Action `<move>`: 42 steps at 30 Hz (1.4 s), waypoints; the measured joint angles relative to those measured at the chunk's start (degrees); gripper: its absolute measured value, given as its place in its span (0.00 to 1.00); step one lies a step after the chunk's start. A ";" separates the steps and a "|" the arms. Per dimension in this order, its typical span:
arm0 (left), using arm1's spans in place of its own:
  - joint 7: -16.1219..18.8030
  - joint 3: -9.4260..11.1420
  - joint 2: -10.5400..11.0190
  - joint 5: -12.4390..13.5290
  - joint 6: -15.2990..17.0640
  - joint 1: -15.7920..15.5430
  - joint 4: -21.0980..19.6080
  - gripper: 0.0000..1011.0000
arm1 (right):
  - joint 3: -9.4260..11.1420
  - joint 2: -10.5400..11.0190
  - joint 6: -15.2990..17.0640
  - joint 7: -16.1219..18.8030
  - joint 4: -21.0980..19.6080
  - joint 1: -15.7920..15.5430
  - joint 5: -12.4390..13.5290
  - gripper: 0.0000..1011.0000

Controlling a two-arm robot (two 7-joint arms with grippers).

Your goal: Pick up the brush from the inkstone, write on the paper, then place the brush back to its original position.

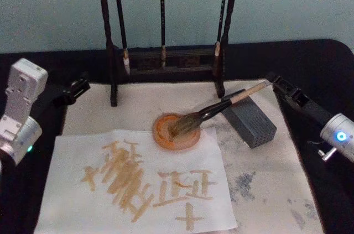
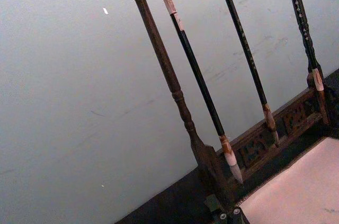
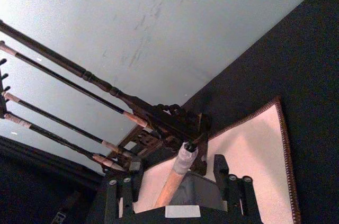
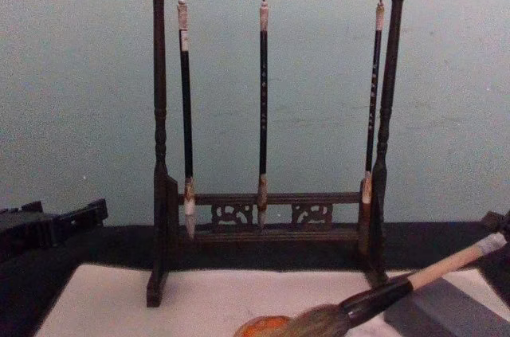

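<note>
Brush point(image 1: 221, 108) lies w/ bristles in the orange dish point(image 1: 176, 131), handle propped on grey block point(image 1: 250, 121), just past the paper point(image 1: 138, 184). Right claw point(image 1: 275, 82) spread wide around handle tip; bumping it could roll brush off. Left claw point(image 1: 83, 86) parked far left, open and empty.

The wooden rack point(image 1: 166, 57) with its three hanging slim brushes point(image 1: 162, 13) is blocking the desk's far edge. The brush point(image 1: 221, 107) is bridging inkstone point(image 1: 176, 131) and grey block point(image 1: 250, 120), leaving the near right corner lying open.
</note>
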 joint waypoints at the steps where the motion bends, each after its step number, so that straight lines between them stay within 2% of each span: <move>1: 0.00 0.00 0.00 0.00 0.00 0.00 0.00 0.99 | -0.03 0.29 -0.16 -0.29 -0.66 -0.29 -0.06 0.87; 6: 0.00 0.00 0.00 0.01 0.00 0.00 0.00 0.99 | -0.09 1.30 -0.49 -1.41 -2.75 -1.29 -0.14 0.99; 12: 0.00 0.00 0.00 0.00 0.00 0.00 0.00 0.99 | -0.11 2.54 -0.95 -3.06 -5.42 -2.76 -0.07 0.99; 18: 0.00 0.00 0.00 0.00 0.00 0.00 0.00 0.99 | 0.13 4.92 -2.61 -6.03 -10.70 -5.76 -0.11 0.99; 23: 0.00 0.00 0.00 0.00 0.00 0.00 0.00 0.99 | 0.17 7.16 -4.44 -8.87 -15.40 -8.35 -1.88 0.99; 25: 0.00 0.00 0.00 0.00 0.00 0.00 0.00 0.99 | -0.05 8.76 -6.19 -11.03 -18.74 -9.77 -5.22 0.99; 26: 0.00 0.00 0.00 0.00 0.00 0.00 0.00 0.99 | -0.05 8.76 -6.19 -11.03 -18.74 -9.77 -5.22 0.99; 27: 0.00 0.00 0.00 0.00 0.00 0.00 0.00 0.99 | -0.31 9.54 -7.18 -12.08 -20.40 -10.39 -7.62 0.99; 29: 0.00 0.00 0.00 0.00 0.00 0.00 0.00 0.99 | -0.61 10.28 -8.03 -12.81 -21.88 -10.90 -9.85 0.99; 30: 0.00 0.00 0.00 0.00 0.00 0.00 0.00 0.99 | -0.96 11.05 -9.06 -13.65 -23.53 -11.41 -12.45 0.99; 32: 0.00 0.00 0.00 0.00 0.00 0.00 0.00 0.99 | -1.33 11.70 -10.01 -14.52 -24.99 -11.85 -15.02 0.99; 33: 0.00 0.00 0.00 0.00 0.00 0.00 0.00 0.99 | -1.70 12.30 -10.76 -15.21 -26.25 -12.15 -17.44 0.99; 36: 0.00 0.00 0.00 0.00 0.00 0.00 0.00 0.99 | -2.39 13.03 -11.54 -15.98 -27.97 -12.49 -20.70 0.99; 42: 0.00 0.00 0.00 0.00 0.00 0.00 0.00 0.99 | -4.43 14.05 -13.98 -18.23 -31.47 -12.72 -30.67 0.99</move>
